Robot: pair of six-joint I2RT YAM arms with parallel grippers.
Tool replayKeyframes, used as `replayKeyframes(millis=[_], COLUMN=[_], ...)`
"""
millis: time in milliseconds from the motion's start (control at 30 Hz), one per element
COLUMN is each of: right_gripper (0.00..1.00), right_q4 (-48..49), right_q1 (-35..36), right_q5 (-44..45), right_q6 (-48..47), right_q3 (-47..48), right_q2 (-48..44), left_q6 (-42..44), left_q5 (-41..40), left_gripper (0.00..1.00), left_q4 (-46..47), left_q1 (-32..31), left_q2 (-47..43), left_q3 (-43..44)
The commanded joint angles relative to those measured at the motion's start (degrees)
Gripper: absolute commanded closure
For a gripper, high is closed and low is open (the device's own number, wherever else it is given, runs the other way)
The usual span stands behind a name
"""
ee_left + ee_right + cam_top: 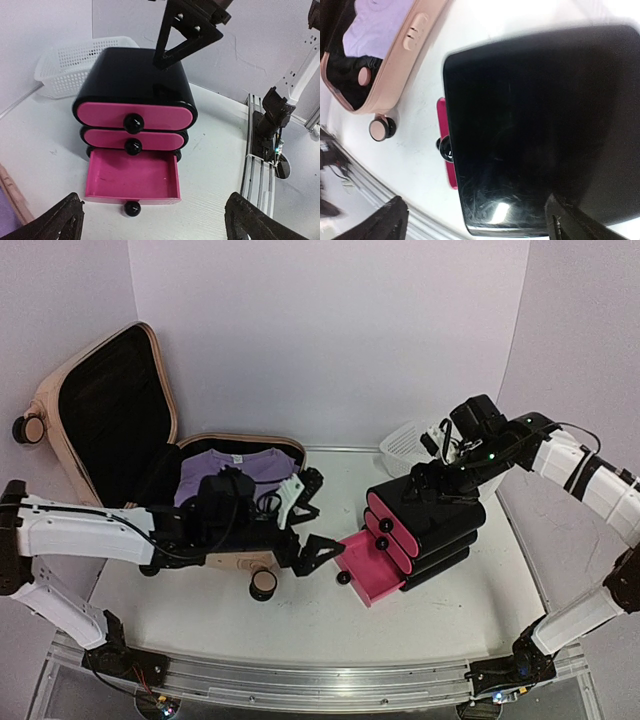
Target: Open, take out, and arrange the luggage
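Note:
The pale pink luggage (95, 420) lies open at the left, its lid upright with black lining. A lavender garment (235, 468) lies in its lower half. The luggage also shows in the right wrist view (417, 45) with one wheel (382, 129). My left gripper (312, 525) is open and empty beside the luggage's near right corner. It faces a black chest of pink drawers (135, 75). The chest's bottom drawer (132, 175) is pulled out and empty. My right gripper (437, 487) is open just over the chest's black top (545, 125).
A white mesh basket (408, 440) stands behind the chest at the back right; it also shows in the left wrist view (75, 60). A luggage wheel (263, 583) sticks out toward the front. A metal rail (300, 685) runs along the near table edge.

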Motion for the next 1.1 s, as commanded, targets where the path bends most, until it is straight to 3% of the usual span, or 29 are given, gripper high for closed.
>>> replayKeyframes(millis=[0,200,300,500,667,800,1067], right_gripper=[0.02,0.02,0.02,0.02,0.02,0.02,0.02], right_q4=[-0.4,7.7,9.0,11.6,9.4,9.3,11.2], right_q1=[0.2,0.2,0.2,0.2,0.1,-0.2,-1.3], right_q5=[8.7,19.7,26.0,29.6,34.4,34.6,36.1], right_q6=[-11.4,-16.6,-17.4,-21.9,-24.2,-26.2,-30.2], right_q3=[6.8,7.4,9.5,11.0,10.0,10.5,17.9], right_q2=[-1.6,4.0,9.3,13.7,13.5,13.0,17.6], left_q6=[2.7,-6.6,-9.0,-11.2,-13.7,-15.3,-17.4], left_q5=[-0.2,3.1,0.1,4.1,7.9,6.5,6.8], left_gripper=[0.0,0.0,0.0,0.03,0.03,0.05,0.11], left_q4=[-13.8,-27.2,-40.8,-66.7,-80.9,-87.8,-90.1], left_q1=[8.4,24.8,28.8,35.0,38.8,39.5,39.7], left_q2=[-6.3,-3.6,1.6,8.2,14.9,19.2,24.8], left_q3=[4.9,13.0,22.3,40.9,52.9,55.7,53.8])
